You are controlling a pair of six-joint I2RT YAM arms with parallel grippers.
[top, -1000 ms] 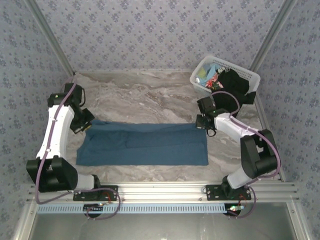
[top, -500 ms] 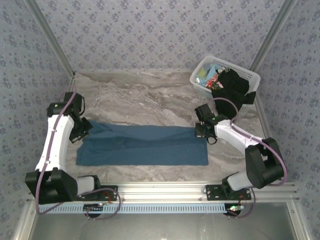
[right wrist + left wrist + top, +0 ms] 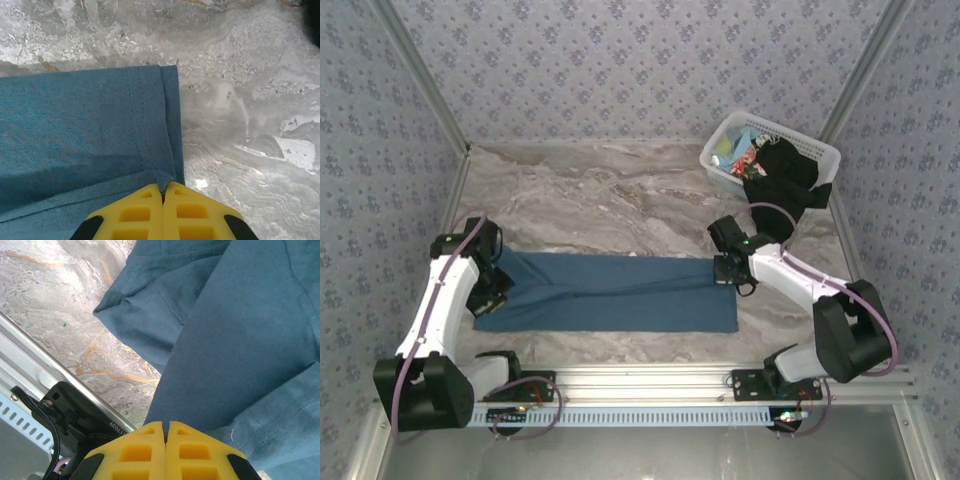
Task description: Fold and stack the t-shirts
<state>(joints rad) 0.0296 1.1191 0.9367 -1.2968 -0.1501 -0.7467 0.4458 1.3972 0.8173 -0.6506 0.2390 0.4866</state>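
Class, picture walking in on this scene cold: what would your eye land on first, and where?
A long blue t-shirt stretches across the near table, pinched at its ends by the left gripper and right gripper. In the far right corner, a black t-shirt spills over a white basket.

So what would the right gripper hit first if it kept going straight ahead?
Probably the blue t-shirt, its hem pinched in the right gripper, then the marble table just beneath; depth is unclear.
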